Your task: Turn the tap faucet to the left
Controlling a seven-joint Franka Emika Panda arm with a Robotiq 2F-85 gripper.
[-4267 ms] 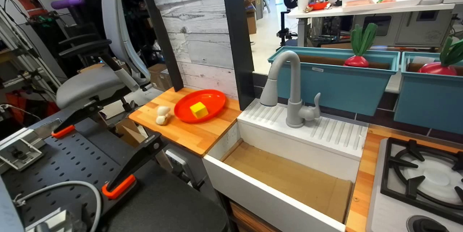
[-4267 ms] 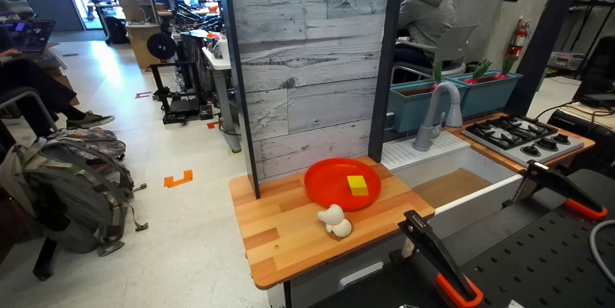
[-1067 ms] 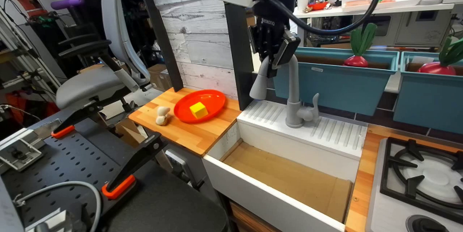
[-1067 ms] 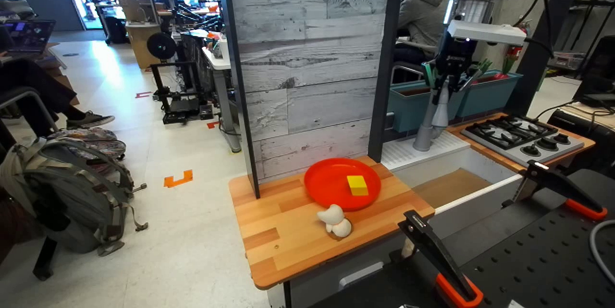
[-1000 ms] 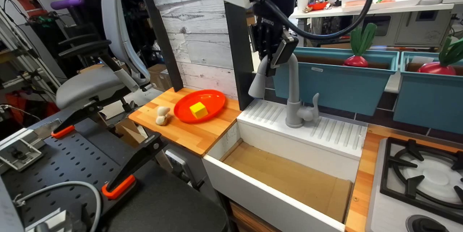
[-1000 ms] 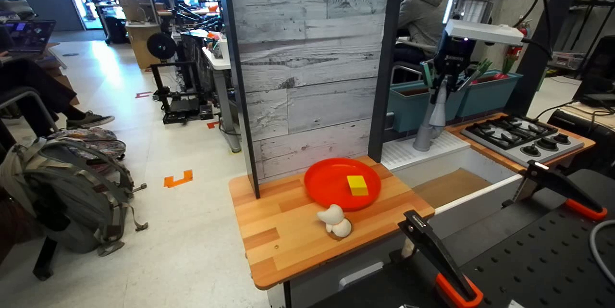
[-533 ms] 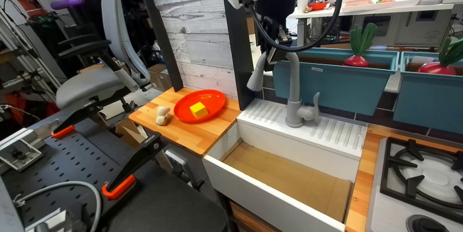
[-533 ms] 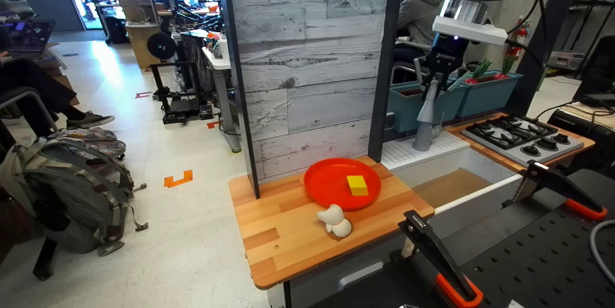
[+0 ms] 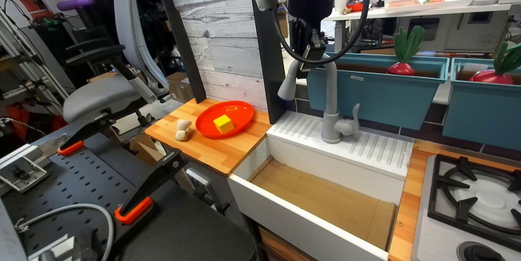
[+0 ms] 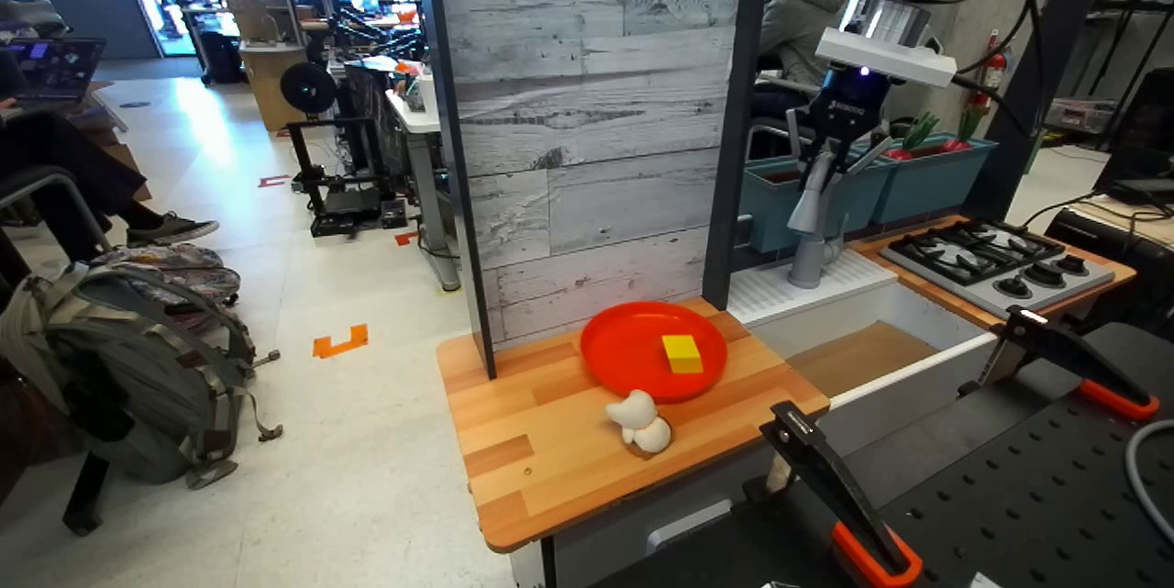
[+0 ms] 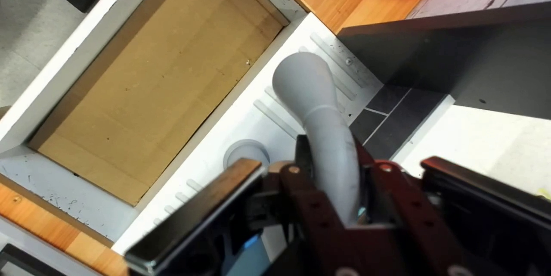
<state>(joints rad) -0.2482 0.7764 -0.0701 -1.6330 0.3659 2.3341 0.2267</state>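
Wrist view, lower centre: gripper [image 11: 333, 149] clasps the tap faucet [image 11: 327, 127], swung farther left in both exterior views; turning seems underway.

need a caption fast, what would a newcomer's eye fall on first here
Probably the bright red plate holding a yellow block, on the wooden counter beside the white sink in both exterior views. Next, perhaps, the black gripper with the grey tap faucet between its jaws, at the sink's back edge.

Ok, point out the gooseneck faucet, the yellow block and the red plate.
Gooseneck faucet [image 11: 331, 138], wrist view: on its curved neck.
Yellow block [image 10: 681, 349], an exterior view: on its top face.
Red plate [image 10: 628, 349], an exterior view: on its bare inside.
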